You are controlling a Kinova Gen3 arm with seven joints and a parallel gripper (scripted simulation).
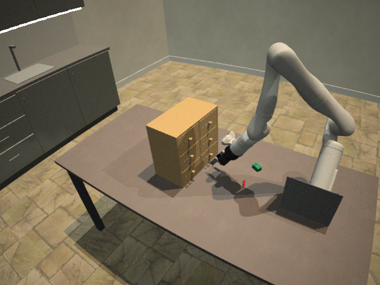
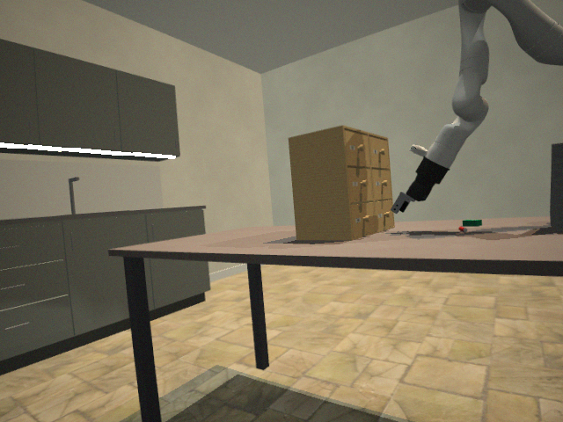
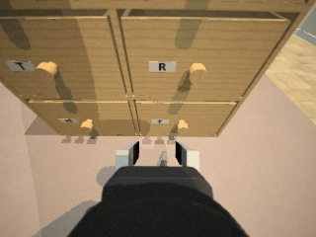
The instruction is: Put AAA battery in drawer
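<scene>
The wooden chest point(image 1: 165, 153) point(image 2: 318, 191) stands upright with two columns of three drawers, all looking pushed in. In the wrist view the middle drawers read T point(image 3: 84, 81) and R point(image 3: 227, 64). The lower labels are too blurred to read surely, and the top row is out of that view. I cannot tell which drawer is B. A small red cylinder point(image 1: 243, 183) point(image 2: 462, 229), apparently the battery, lies on the table well away from the chest's front. My gripper point(image 1: 212, 162) point(image 2: 396, 209) point(image 3: 157, 149) is open and empty, low in front of the lower right drawer's knob point(image 3: 183, 124), apart from it.
A green block point(image 1: 256, 167) point(image 2: 471, 222) lies beyond the red cylinder. A dark upright panel point(image 1: 310, 200) point(image 2: 556, 191) stands by the arm's base. Knobs stick out from every drawer, including the lower left one point(image 1: 193, 171) point(image 3: 87, 124).
</scene>
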